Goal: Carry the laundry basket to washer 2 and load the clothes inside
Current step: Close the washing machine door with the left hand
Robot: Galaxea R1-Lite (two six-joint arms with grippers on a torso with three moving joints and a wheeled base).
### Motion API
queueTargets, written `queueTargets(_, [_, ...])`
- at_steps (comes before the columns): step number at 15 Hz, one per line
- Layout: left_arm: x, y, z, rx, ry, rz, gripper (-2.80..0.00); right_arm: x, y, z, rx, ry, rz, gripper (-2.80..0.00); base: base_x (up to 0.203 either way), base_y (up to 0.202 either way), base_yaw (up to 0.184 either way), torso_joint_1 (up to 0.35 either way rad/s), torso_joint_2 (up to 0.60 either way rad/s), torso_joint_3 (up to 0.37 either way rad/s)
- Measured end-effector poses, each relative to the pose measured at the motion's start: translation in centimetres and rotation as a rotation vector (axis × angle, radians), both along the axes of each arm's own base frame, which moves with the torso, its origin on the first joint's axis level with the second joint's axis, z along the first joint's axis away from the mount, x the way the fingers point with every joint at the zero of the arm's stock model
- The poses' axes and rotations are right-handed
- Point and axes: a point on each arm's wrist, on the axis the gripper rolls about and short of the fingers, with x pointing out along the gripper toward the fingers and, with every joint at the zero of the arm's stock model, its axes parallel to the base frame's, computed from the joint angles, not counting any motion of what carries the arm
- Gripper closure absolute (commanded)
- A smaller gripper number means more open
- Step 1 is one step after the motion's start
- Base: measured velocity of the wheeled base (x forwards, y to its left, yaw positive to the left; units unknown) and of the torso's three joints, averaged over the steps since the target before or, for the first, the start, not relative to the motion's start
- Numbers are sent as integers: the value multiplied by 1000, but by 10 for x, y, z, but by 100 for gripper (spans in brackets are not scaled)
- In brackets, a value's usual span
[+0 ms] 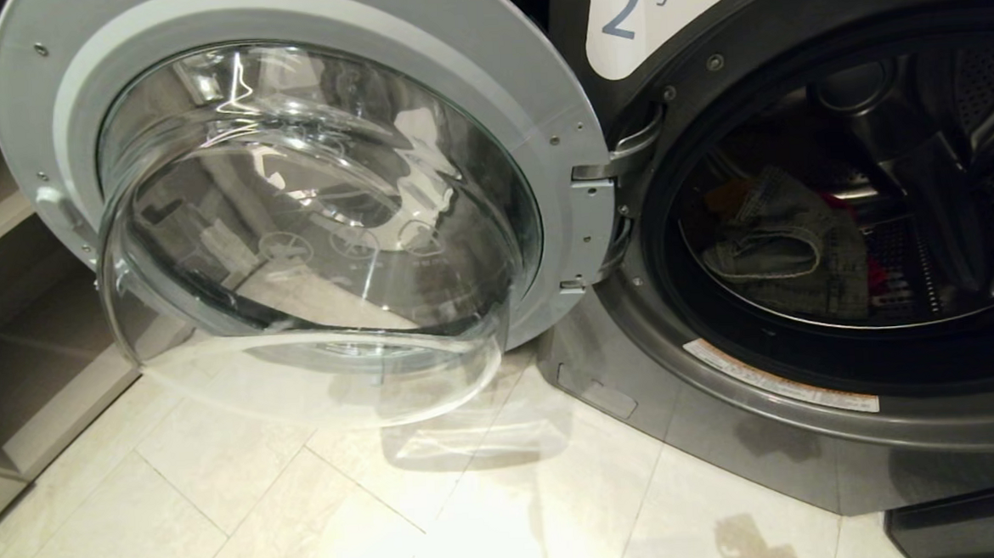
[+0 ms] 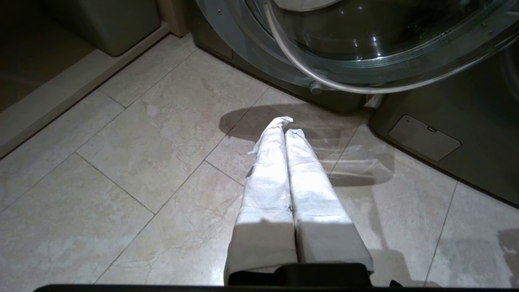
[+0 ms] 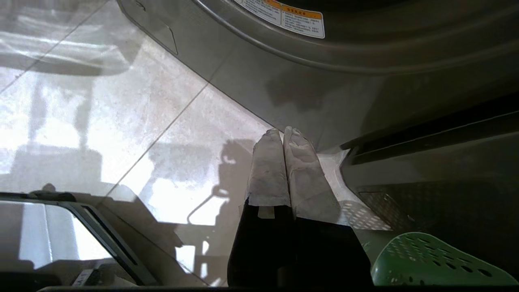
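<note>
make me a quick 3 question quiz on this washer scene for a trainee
1. True or false: the door of washer 2 is swung open.
2. Multiple choice: where are the clothes? A) on the floor tiles B) inside the drum C) draped over the door
3. Fill in: the left tool hangs over the floor with its fingers ____.

Key
1. True. The glass door stands wide open on its hinge, to the left of the drum opening in the head view.
2. B. A grey-olive garment lies in the drum with a bit of red beside it.
3. Shut. The right tool is shut too, empty, low near the washer's base, with the laundry basket close by.
</note>
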Motion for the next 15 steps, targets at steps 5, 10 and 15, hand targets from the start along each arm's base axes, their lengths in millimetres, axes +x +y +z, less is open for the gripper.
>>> queueTargets(5, [0, 0, 0, 0, 0, 0, 0, -3, 0, 0, 12, -32, 85, 0, 0, 0, 0, 0, 0, 0])
queueTargets(10, [0, 0, 0, 0, 0, 0, 0, -19, 1, -8, 24, -171, 117, 0, 0, 0, 0, 0, 0, 0])
queueTargets(15, [0, 0, 0, 0, 0, 0, 0, -22, 1, -9, 61, -203, 105, 0, 0, 0, 0, 0, 0, 0])
